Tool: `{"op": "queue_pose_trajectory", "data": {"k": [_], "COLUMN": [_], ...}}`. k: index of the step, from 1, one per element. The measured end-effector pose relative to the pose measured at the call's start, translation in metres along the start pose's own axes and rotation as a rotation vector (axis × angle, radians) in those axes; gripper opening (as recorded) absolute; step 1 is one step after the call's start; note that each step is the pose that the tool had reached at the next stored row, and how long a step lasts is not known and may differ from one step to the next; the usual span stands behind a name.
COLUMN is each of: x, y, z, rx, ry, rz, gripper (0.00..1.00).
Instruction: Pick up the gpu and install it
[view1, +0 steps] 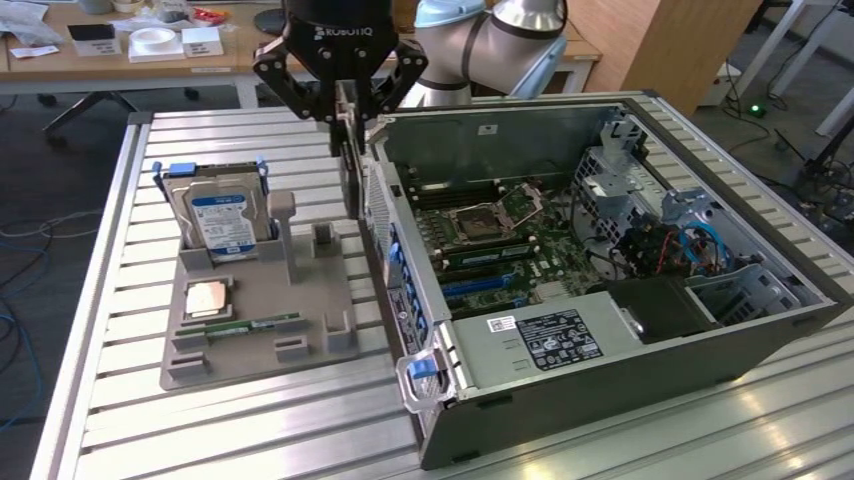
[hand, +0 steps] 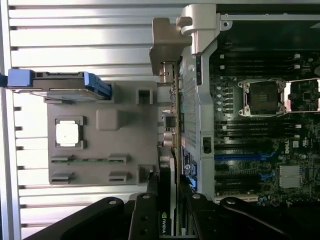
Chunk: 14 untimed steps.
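The gpu (view1: 351, 180) seemingly clamped in gripper (view1: 347, 120).

I see a slatted metal table (view1: 120, 420) carrying a grey holder tray (view1: 247, 362) near its edge on the exterior view's left. In the tray a hard drive (view1: 220, 222) stands upright, a processor chip (view1: 207, 298) lies flat, and a memory stick (view1: 243, 324) lies just beside it. An open computer case (view1: 601, 385) lies beside the tray, motherboard (view1: 494, 240) exposed.
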<state>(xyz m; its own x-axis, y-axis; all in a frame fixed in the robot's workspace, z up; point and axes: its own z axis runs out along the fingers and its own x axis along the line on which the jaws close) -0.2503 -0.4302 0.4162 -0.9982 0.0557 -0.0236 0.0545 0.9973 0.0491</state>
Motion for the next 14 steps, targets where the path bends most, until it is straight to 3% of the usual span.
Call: {"op": "queue_pose_trajectory", "data": {"k": [14], "x": [-0.050], "y": [0.0030], "z": [0.0013], "rx": [0.0001], "ry": [0.0001], "rz": [0.000], "gripper": [0.27]}}
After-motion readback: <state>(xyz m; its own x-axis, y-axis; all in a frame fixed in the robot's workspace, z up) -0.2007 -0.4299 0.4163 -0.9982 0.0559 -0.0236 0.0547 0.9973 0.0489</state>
